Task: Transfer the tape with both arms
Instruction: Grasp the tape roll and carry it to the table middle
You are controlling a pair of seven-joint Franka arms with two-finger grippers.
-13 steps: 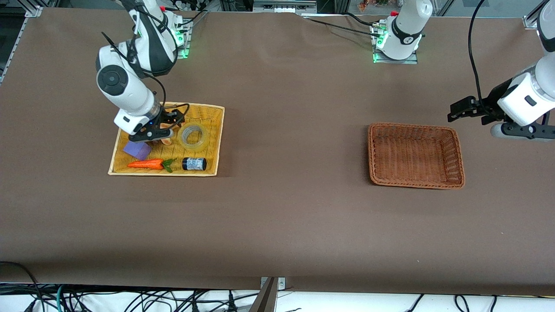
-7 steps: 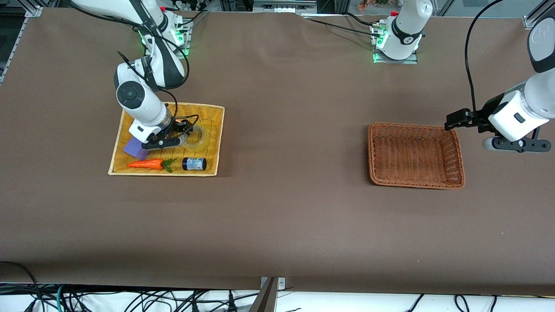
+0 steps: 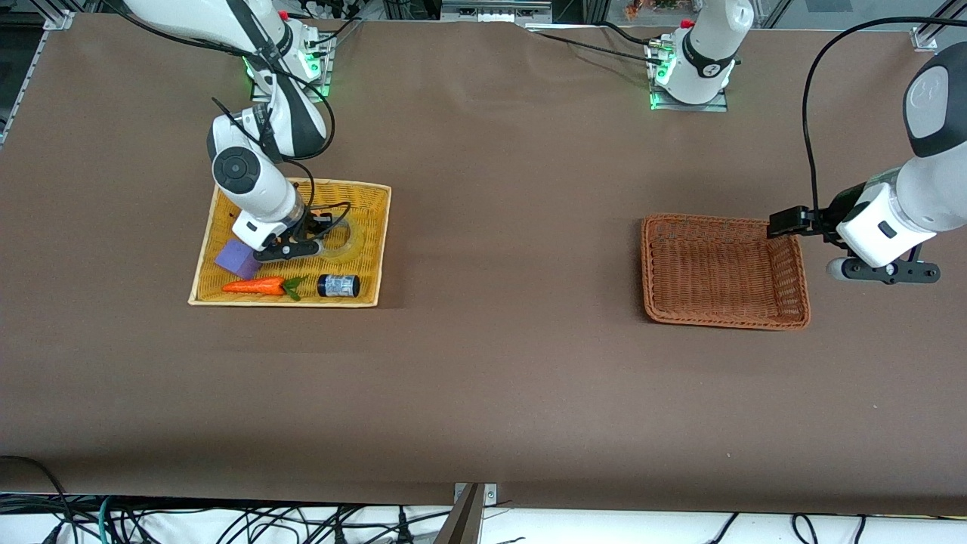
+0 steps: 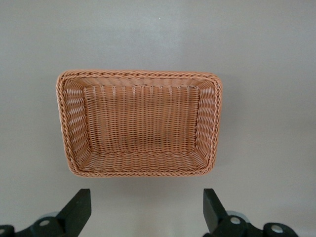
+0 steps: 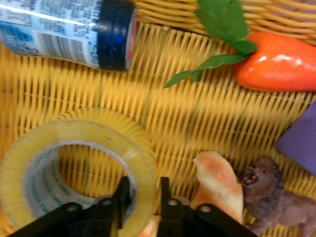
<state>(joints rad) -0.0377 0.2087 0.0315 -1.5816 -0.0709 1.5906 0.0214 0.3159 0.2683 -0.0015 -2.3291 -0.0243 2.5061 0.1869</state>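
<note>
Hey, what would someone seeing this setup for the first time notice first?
Probably the right gripper down in the yellow tray, pinching the wall of the tape roll, with a carrot nearer the camera. At the left arm's end, the left gripper hangs open beside an empty brown basket.

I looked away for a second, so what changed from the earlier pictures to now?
The right gripper moved over the yellow tray to the tape and shut on its wall. The left gripper, open, moved over the brown basket rim. Carrot, blue-labelled cylinder and purple block stayed put.
</note>
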